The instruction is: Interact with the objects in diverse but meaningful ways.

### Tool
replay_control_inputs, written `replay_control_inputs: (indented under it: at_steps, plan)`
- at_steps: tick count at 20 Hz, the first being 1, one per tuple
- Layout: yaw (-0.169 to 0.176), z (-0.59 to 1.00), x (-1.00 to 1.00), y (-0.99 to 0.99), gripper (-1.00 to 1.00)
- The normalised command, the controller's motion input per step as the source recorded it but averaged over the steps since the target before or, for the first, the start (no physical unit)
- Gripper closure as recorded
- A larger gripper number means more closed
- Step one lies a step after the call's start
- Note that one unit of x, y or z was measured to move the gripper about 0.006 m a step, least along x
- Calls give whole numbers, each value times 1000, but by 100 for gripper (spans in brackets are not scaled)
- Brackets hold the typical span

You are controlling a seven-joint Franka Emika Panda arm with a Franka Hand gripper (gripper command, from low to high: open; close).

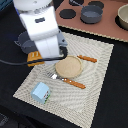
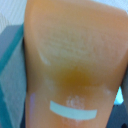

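A: Orange surface is seen filling the wrist view, very close and blurred, with one pale strip across it. Counts?

B: One orange ridged bread loaf (image 1: 34,58) is made out in the exterior view, mostly covered by the arm (image 1: 40,27), at the mat's edge toward the exterior view's left. One small pale blue carton (image 1: 41,92) is seen standing on the woven mat (image 1: 95,80), near its corner closest to the camera. One dark grey long-handled saucepan (image 1: 91,13) is placed on the brown board (image 1: 112,27) at the back, well apart from the mat.

A: Other items?

B: One round tan plate (image 1: 68,66) is set mid-mat. One fork (image 1: 67,81) is laid just beside the plate on its near side; one knife (image 1: 87,58) is laid beside it toward the exterior view's right. One tan bowl (image 1: 123,16) is cut off at the frame edge.

A: Writing?

B: None can be read; carton faces are blurred.

A: Claw?

B: Gripper (image 1: 36,54) is hidden by the arm's body in the exterior view. The jaws are partly apart.
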Motion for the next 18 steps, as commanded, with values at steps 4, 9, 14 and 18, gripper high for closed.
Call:
replay_control_inputs:
  at_steps: [4,9,14,18]
  plan:
    - [0,306,898,443,100]
    - [0,239,850,541,100]
    - [0,114,794,629,100]
    - [0,20,682,734,100]
